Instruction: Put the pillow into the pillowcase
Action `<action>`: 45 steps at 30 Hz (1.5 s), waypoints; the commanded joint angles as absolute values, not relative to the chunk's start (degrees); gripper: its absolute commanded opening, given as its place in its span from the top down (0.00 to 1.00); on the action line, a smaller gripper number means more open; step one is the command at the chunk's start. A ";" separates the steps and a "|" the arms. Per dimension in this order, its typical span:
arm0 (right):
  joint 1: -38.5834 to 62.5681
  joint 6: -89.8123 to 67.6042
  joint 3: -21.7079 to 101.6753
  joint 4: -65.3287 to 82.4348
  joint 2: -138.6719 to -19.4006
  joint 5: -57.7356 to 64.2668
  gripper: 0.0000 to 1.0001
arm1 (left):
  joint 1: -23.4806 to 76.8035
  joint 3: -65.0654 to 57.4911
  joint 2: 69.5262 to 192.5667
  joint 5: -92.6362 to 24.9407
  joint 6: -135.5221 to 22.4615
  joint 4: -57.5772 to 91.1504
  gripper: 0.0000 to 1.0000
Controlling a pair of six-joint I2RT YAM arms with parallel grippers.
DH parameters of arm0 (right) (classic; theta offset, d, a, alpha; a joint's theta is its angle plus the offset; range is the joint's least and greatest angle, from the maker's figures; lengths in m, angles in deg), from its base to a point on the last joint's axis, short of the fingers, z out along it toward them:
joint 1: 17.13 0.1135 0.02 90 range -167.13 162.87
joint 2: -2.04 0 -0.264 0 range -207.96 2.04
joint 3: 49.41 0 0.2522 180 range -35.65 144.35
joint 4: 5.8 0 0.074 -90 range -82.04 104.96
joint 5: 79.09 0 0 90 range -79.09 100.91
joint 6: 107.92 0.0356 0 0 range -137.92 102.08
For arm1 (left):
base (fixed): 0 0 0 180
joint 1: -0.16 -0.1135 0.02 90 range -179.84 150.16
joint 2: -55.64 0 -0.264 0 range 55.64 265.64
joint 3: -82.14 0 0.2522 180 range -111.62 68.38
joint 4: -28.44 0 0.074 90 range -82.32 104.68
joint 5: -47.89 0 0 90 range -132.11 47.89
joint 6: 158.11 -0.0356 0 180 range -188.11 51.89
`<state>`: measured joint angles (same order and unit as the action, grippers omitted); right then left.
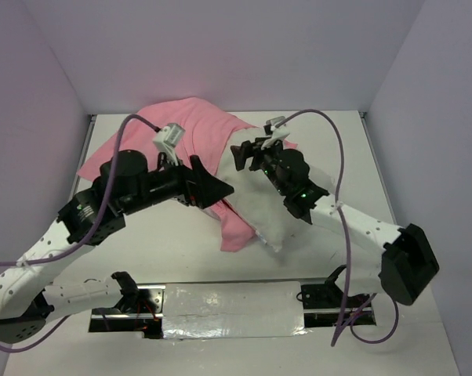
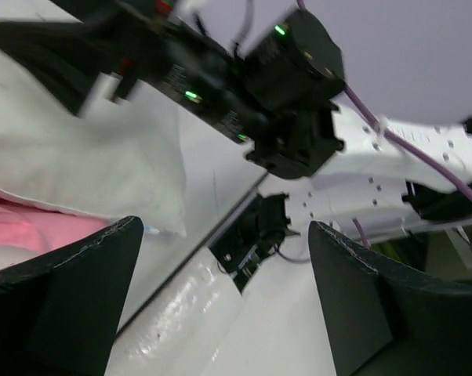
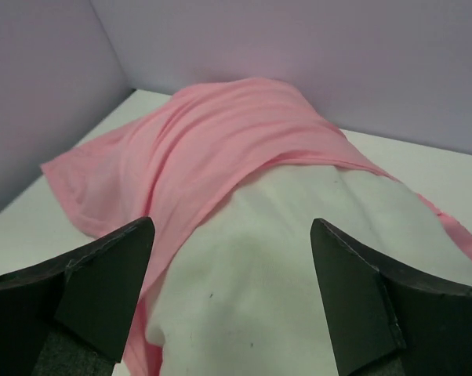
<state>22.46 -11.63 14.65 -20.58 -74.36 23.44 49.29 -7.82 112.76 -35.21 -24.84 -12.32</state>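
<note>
1 pillow (image 1: 263,215), 1 pillowcase (image 1: 193,125), 2 robot arms (image 1: 134,184) and 1 table (image 1: 173,251).

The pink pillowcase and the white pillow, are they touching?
Touching. The right wrist view shows the pillowcase draped over the far end of the pillow, its pink edge lying directly on the white fabric.

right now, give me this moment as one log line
pillow: far end covered by pillowcase, near end bare | left hand: open, empty | right hand: open, over pillow
</note>
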 commanded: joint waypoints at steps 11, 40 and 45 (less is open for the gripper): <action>-3.94 -5.89 23.85 3.21 -68.70 -3.57 0.04 | 32.59 -25.01 139.54 -46.58 -38.99 -17.74 0.01; -13.27 -10.01 38.18 6.28 -96.83 -29.17 0.01 | 32.77 -66.35 182.64 -54.85 -74.00 -29.44 0.36; -12.92 -10.53 39.23 7.50 -100.60 -34.35 0.02 | 32.77 -67.32 183.70 -55.56 -71.98 -26.63 0.68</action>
<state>-13.17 -8.97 36.51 6.55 -97.94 -29.54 32.70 -65.24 183.51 -53.70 -72.14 -29.28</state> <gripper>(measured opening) 0.981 0.368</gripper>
